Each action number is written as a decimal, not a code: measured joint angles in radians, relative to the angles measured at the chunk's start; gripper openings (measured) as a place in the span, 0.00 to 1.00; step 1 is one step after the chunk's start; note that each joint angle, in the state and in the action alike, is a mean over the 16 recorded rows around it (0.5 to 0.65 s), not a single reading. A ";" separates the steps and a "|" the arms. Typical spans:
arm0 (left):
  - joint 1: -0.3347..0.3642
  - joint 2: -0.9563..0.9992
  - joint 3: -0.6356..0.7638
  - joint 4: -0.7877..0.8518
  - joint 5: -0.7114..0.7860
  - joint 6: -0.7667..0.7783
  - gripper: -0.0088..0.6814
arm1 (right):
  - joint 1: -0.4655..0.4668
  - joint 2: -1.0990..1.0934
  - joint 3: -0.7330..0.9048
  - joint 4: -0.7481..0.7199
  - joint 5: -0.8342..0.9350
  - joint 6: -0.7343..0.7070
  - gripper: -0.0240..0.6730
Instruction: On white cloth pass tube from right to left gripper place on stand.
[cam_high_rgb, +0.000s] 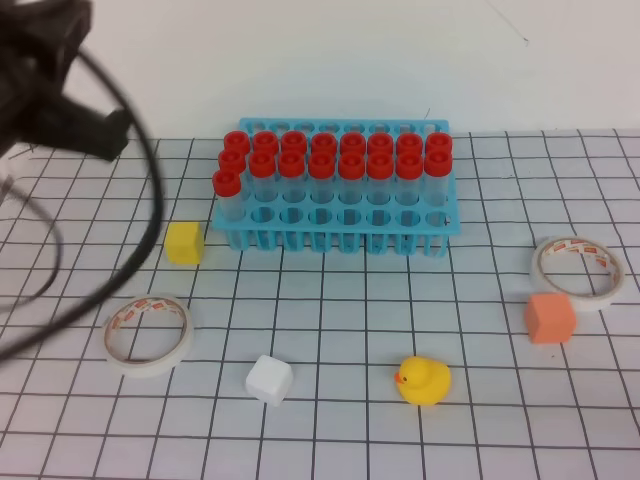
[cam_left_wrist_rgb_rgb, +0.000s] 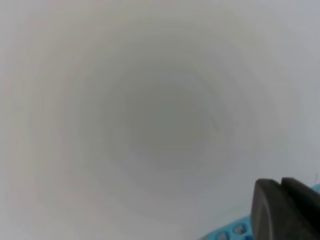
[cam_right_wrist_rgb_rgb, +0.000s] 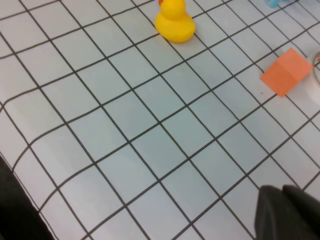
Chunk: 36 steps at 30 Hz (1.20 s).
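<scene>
The white cloth (cam_high_rgb: 340, 310) with a black grid covers the table. The light blue stand (cam_high_rgb: 340, 225) sits at the middle back and holds several red-capped tubes (cam_high_rgb: 322, 165) in its back rows. One more tube (cam_high_rgb: 227, 190) stands alone at the front left. My left gripper (cam_high_rgb: 100, 132) is a blurred black mass with cables, raised at the upper left of the stand. Its wrist view shows only two dark fingertips (cam_left_wrist_rgb_rgb: 285, 210), a white wall and a corner of the stand (cam_left_wrist_rgb_rgb: 232, 231). My right gripper shows only as two dark fingertips (cam_right_wrist_rgb_rgb: 290, 212) above the cloth (cam_right_wrist_rgb_rgb: 125, 125). No tube shows in either gripper.
A yellow cube (cam_high_rgb: 184, 243) and a tape roll (cam_high_rgb: 148, 333) lie at the left. A white cube (cam_high_rgb: 269, 380) and a yellow duck (cam_high_rgb: 424, 381) are in front. An orange cube (cam_high_rgb: 550, 318) and a second tape roll (cam_high_rgb: 578, 270) are at the right. The right wrist view shows the duck (cam_right_wrist_rgb_rgb: 174, 22) and the orange cube (cam_right_wrist_rgb_rgb: 286, 71).
</scene>
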 joint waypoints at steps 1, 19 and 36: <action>0.000 -0.030 0.016 0.000 0.013 0.000 0.03 | 0.000 0.000 0.000 0.000 0.000 0.000 0.03; 0.000 -0.663 0.580 0.000 -0.019 0.005 0.01 | 0.000 0.000 0.000 0.000 0.000 0.000 0.03; 0.000 -0.936 0.901 -0.011 -0.002 0.013 0.01 | 0.000 0.000 0.001 0.000 0.000 0.000 0.03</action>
